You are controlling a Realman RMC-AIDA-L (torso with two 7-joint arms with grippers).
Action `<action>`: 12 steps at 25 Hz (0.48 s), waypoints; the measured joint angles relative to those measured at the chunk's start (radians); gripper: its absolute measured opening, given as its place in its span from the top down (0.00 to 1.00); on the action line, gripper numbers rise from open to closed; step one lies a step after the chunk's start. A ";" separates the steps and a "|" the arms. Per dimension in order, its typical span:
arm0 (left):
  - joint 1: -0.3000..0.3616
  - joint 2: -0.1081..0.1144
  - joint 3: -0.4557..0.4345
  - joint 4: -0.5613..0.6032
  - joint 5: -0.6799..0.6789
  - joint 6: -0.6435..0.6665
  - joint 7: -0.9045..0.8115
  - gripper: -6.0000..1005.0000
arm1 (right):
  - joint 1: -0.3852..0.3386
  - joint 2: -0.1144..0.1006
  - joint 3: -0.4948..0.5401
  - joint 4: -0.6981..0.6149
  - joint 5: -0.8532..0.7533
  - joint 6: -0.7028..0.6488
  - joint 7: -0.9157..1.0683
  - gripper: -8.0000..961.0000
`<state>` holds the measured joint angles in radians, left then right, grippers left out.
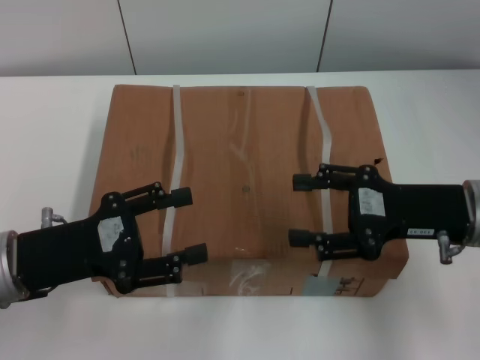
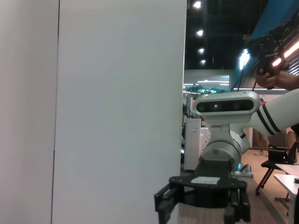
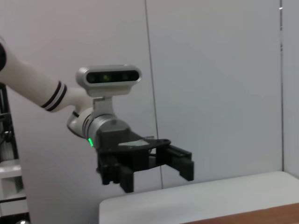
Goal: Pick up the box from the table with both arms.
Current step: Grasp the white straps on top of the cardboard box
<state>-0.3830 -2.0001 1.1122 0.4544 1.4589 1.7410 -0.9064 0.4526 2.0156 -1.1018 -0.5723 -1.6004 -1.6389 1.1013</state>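
Observation:
The large flat brown cardboard box (image 1: 247,142) lies on the white table (image 1: 52,150), bound by two pale straps (image 1: 176,135). Printed labels show on its near side (image 1: 330,285). My left gripper (image 1: 190,225) is open over the box's near left part, across the left strap. My right gripper (image 1: 298,210) is open over the near right part, across the right strap. The fingers of the two point toward each other. I cannot tell whether they touch the top. The left wrist view shows the right gripper (image 2: 201,210); the right wrist view shows the left gripper (image 3: 154,170) and a strip of the box (image 3: 261,217).
A white panelled wall (image 1: 225,34) stands behind the table's far edge. The table reaches well past the box on both sides (image 1: 435,120). The left wrist view shows a white panel (image 2: 117,112) close by and a room with desks and chairs beyond.

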 joint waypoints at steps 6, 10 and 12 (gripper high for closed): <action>0.002 -0.002 -0.002 -0.001 -0.004 0.000 0.001 0.21 | 0.000 0.000 0.020 0.000 -0.001 0.000 0.002 0.14; 0.002 -0.004 -0.002 -0.001 -0.009 -0.002 0.002 0.21 | 0.000 -0.001 0.020 0.000 -0.001 0.000 0.003 0.14; 0.001 -0.005 -0.002 -0.002 -0.010 -0.009 0.002 0.21 | 0.000 -0.001 0.021 0.000 -0.001 0.000 0.003 0.14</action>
<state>-0.3819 -2.0050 1.1103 0.4527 1.4489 1.7317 -0.9041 0.4525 2.0145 -1.0813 -0.5722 -1.6018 -1.6388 1.1040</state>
